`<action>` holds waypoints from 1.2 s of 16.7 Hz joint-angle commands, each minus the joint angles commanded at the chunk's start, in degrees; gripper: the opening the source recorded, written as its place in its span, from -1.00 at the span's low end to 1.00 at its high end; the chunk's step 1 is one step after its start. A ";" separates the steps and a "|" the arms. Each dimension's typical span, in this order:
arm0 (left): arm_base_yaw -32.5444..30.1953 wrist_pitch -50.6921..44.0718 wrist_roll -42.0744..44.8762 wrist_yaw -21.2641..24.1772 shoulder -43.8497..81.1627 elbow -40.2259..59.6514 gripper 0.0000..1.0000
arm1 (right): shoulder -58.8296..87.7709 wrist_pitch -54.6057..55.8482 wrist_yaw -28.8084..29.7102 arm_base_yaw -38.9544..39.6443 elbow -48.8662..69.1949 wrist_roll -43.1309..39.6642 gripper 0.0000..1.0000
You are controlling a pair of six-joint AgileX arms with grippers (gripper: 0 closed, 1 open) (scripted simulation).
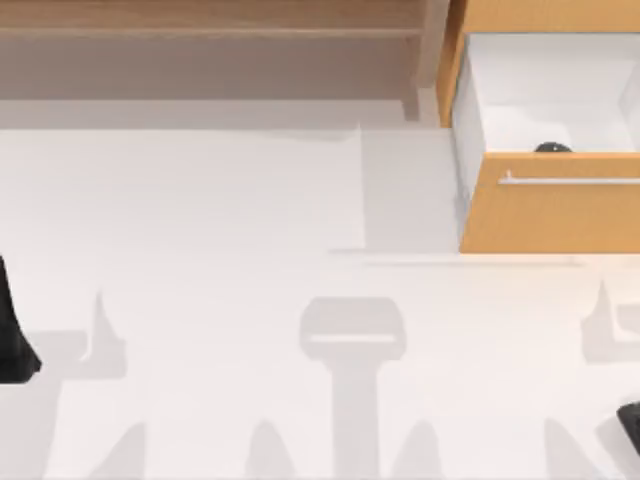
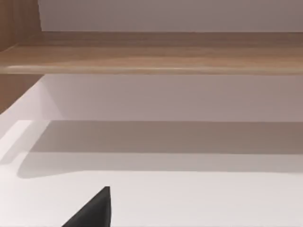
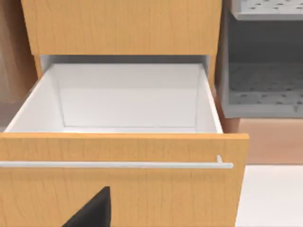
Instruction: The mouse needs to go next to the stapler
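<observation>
Closest to the overhead camera, both arms sit low at the counter's (image 1: 200,300) near edge: the left claw (image 1: 15,345) at the left border, the right claw (image 1: 630,425) out of this view. Whether either claw is parted or closed I cannot tell. Each wrist view catches a dark wedge of its own claw.

Farther back on the right, the orange drawer (image 1: 550,215) stands pulled out, with a pale bar handle (image 1: 570,181) across its front. Peeking just over that front panel, inside the white drawer, is the mouse (image 1: 552,148), tucked against the front wall.

To reach it well, the right arm, being nearer, should probably come in from above and descend steeply behind the front panel, clear of the handle. The dark object partly showing in the near right corner is likely the stapler.

Beyond, a wooden shelf (image 1: 200,30) spans the back. No brand, label or writing is legible.
</observation>
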 joint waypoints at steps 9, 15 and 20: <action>0.00 0.00 0.00 0.00 0.00 0.00 1.00 | 53.07 -25.97 0.04 2.99 46.67 1.45 1.00; 0.00 0.00 0.00 0.00 0.00 0.00 1.00 | 92.59 -43.90 0.09 5.69 80.78 2.17 1.00; 0.00 0.00 0.00 0.00 0.00 0.00 1.00 | 116.34 -55.02 0.25 6.90 101.21 2.60 1.00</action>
